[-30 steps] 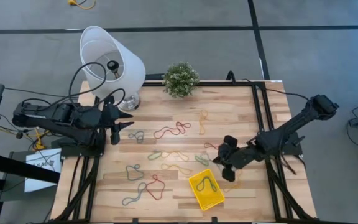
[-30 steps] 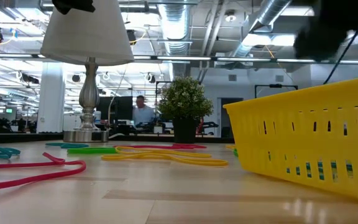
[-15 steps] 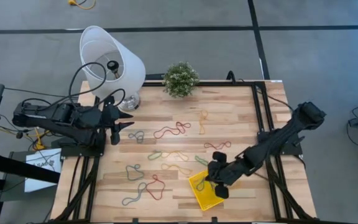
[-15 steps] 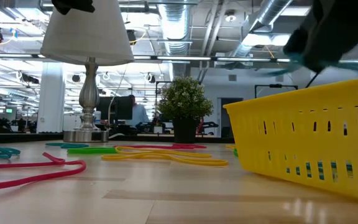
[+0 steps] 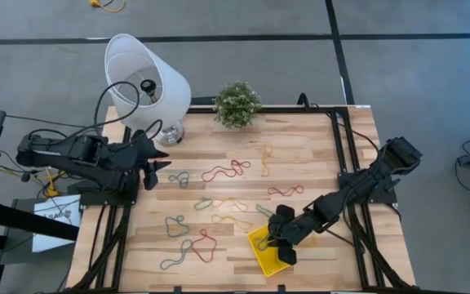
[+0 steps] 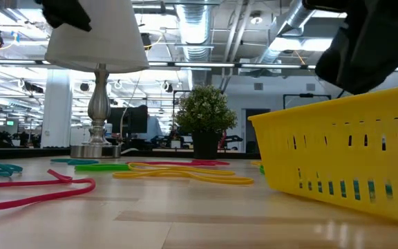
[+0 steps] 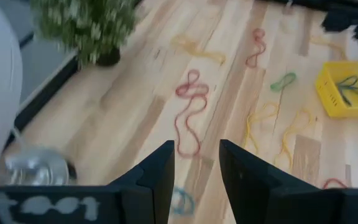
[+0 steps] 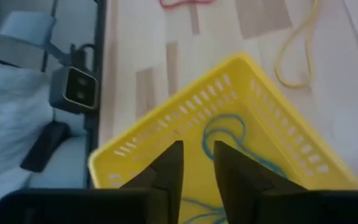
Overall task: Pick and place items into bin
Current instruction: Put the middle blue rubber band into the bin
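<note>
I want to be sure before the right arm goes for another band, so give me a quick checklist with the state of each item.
1. Right gripper above the bin: ok.
2. Right gripper's fingers hold nothing: ok, narrow gap, empty.
3. A grey-blue band lies inside the bin: ok.
4. Bands left on the table, such as the red band: ok, several.
5. Left gripper is on the move near the lamp, away from the bin: ok.

Right end effector now low over the bin
</note>
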You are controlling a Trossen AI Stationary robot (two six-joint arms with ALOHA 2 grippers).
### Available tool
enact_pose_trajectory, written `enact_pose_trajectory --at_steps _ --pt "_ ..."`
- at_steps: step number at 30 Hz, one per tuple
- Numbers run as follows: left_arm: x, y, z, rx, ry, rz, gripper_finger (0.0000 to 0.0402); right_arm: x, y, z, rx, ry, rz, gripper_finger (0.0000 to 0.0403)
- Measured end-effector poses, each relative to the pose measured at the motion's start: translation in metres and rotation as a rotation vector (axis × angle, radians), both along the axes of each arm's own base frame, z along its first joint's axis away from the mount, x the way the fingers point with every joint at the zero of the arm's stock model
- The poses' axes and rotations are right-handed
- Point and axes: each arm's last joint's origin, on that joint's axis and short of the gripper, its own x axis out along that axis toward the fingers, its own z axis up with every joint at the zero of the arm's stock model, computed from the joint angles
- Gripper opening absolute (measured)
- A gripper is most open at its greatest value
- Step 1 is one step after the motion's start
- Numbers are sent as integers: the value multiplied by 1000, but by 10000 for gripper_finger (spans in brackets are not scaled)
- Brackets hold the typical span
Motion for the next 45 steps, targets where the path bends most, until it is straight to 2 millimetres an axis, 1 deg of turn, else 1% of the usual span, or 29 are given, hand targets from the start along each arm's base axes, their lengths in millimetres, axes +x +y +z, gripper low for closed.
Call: enact_pose_trajectory --at_steps 2,4,7,10,13,15,19,23,25,32,36,40,45 --pt "0 -2 -5 -45 57 -29 116 3 -1 1 7 -21 -1 100" --pt "1 -5 -9 -105 125 -110 116 6 -3 4 -6 -67 15 106" --pt "12 -15 -19 -150 175 -265 116 13 -7 8 -61 -154 56 109" --pt "31 -32 -40 -190 140 -429 116 20 -15 11 -104 -217 84 109" --pt "48 -49 -71 -198 146 -559 116 26 -23 13 -130 -243 80 108" --pt "52 -57 -91 -186 201 -583 116 29 -29 13 -140 -242 69 108" --pt "55 -67 -127 -193 338 -524 116 33 -39 12 -145 -231 39 108" --pt "63 -79 -146 -244 334 -525 116 36 -47 12 -147 -229 15 108" --pt "65 -83 -154 -243 364 -533 116 38 -50 12 -148 -228 4 108" --pt "80 -102 -176 -228 368 -599 116 41 -58 12 -153 -227 -19 108" --pt "83 -106 -186 -298 412 -576 116 42 -62 12 -156 -227 -28 108" --pt "84 -107 -190 -338 437 -546 116 43 -64 12 -157 -226 -35 108" --pt "86 -108 -189 -344 402 -520 116 43 -64 12 -156 -226 -33 108"
